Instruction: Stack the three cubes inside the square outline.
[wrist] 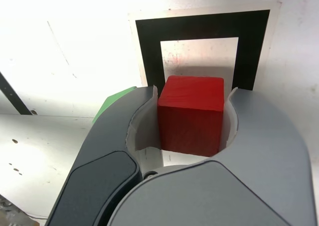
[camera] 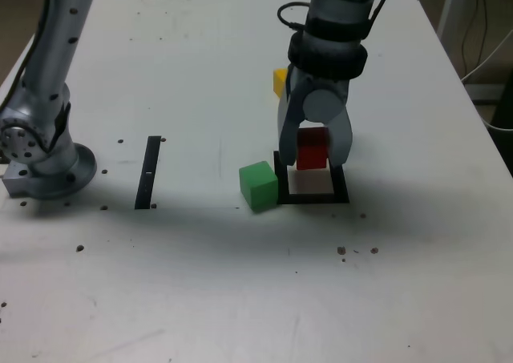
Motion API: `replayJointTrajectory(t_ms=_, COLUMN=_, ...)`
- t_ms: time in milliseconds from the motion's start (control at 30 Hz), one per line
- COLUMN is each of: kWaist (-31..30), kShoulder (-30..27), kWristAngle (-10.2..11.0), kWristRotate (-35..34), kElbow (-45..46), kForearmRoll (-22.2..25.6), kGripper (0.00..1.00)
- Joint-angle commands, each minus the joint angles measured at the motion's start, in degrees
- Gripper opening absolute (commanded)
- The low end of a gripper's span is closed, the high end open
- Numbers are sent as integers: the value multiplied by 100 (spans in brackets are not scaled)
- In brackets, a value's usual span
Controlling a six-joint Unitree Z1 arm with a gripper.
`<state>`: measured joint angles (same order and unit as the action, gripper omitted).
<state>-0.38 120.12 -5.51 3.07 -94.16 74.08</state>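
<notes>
My fingers (wrist: 259,136) are smooth grey moulded plastic with a satin sheen; their inner pads look paler and matt. The red cube (wrist: 192,113) between them is matt, with a faint grain on its faces. The green cube (camera: 258,185) and yellow cube (camera: 279,80) look equally matt. The square outline (wrist: 149,46) is flat matt black on white paper. The table (camera: 200,58) is smooth, white and speckled.
</notes>
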Motion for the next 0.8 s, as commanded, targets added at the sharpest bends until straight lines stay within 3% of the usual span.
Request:
replayJointTrajectory(t_ms=0, kWaist=-6, kShoulder=68, kWristAngle=-15, kWristRotate=9, kElbow=30, kForearmRoll=-39, kGripper=35)
replayJointTrajectory(t_ms=667, kWaist=20, kShoulder=187, kWristAngle=-122, kWristRotate=76, kElbow=346, kForearmRoll=-408, kGripper=36)
replayJointTrajectory(t_ms=733, kWaist=27, kShoulder=189, kWristAngle=-138, kWristRotate=100, kElbow=376, kForearmRoll=-434, kGripper=41)
replayJointTrajectory(t_ms=767, kWaist=32, kShoulder=191, kWristAngle=-151, kWristRotate=129, kElbow=398, kForearmRoll=-463, kGripper=49)
